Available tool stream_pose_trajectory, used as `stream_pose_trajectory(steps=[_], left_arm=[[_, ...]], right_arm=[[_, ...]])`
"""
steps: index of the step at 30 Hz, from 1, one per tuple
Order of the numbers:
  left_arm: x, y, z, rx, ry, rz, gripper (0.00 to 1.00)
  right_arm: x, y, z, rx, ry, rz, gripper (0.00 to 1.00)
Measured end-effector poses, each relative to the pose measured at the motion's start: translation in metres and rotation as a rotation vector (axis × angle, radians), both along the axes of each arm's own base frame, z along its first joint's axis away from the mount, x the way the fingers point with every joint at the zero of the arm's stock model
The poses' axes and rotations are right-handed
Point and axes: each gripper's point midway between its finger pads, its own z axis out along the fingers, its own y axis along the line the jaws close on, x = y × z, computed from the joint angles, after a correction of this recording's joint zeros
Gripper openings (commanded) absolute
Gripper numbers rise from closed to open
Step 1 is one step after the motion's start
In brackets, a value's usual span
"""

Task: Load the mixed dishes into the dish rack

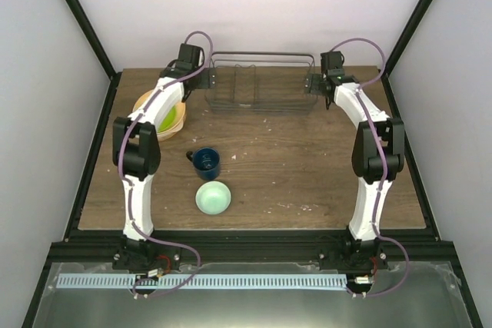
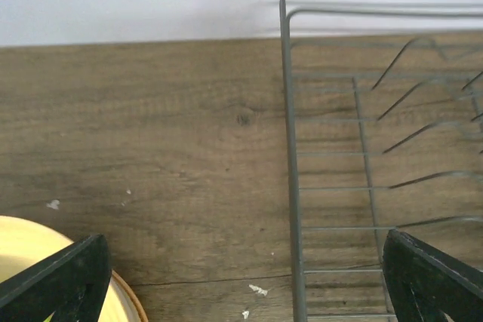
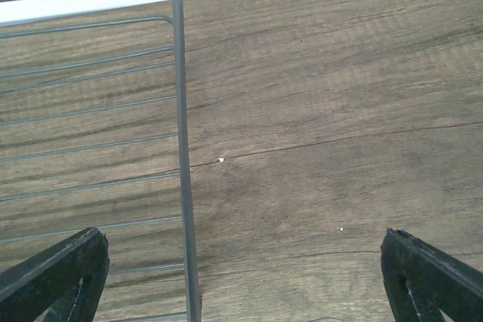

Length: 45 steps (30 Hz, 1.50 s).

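We found the dish rack [image 1: 261, 86] empty at 12 o'clock, with the stacked plates [image 1: 171, 119] at 10, the mug [image 1: 206, 160] and bowl [image 1: 213, 198] mid-tabletop [image 1: 307, 167], and the left gripper [image 2: 245, 280] and right gripper [image 3: 245, 277] spread, holding nothing.

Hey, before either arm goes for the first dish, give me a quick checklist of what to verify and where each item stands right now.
1. Pincers open and empty: ok. The left pincer and right pincer both stand wide with nothing held.
2. Rack free for loading: ok, no dish in it.
3. Pincers clear of the rack: not ok. Its end wire shows inside each pincer's span in the wrist views.
4. Mug upright: ok.
5. Mug and bowl apart: cannot tell, they are very close.
6. Plates unobstructed: not ok, the left arm crosses over the stack.
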Motion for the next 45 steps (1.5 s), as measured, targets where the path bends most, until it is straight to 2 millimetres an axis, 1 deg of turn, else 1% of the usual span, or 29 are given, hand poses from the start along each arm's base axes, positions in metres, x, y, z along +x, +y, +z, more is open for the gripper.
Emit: stream_pose_trajectory(steps=[4,8,18,24,27,34,36,38,42,45], left_arm=[[0.002,-0.003,-0.030,0.005,0.062,-0.006,1.00],[-0.001,-0.004,-0.050,0.008,0.112,-0.013,1.00],[-0.009,-0.009,-0.058,-0.005,0.158,-0.035,1.00],[-0.013,-0.016,-0.068,-0.017,0.183,-0.056,1.00],[-0.020,-0.021,-0.080,-0.023,0.214,-0.065,1.00],[-0.022,-0.031,-0.088,-0.046,0.201,-0.070,1.00],[-0.028,-0.032,-0.091,-0.056,0.198,-0.068,1.00],[-0.039,-0.032,-0.096,-0.057,0.210,-0.065,1.00],[-0.063,-0.031,-0.108,-0.041,0.255,-0.066,1.00],[-0.079,-0.029,-0.117,-0.026,0.288,-0.069,1.00]], right_arm=[[0.002,0.000,-0.009,-0.002,0.030,0.002,1.00],[-0.002,0.001,-0.020,-0.009,0.070,0.011,1.00],[-0.011,0.003,-0.042,-0.014,0.151,0.033,1.00],[-0.014,0.003,-0.045,-0.014,0.171,0.035,1.00],[-0.016,0.003,-0.046,-0.016,0.178,0.037,1.00],[-0.017,0.002,-0.048,-0.019,0.187,0.039,1.00],[-0.020,0.002,-0.052,-0.024,0.196,0.043,1.00],[-0.026,0.001,-0.058,-0.029,0.216,0.047,1.00],[-0.046,-0.002,-0.072,-0.038,0.267,0.050,1.00],[-0.061,-0.004,-0.073,-0.042,0.284,0.051,1.00]])
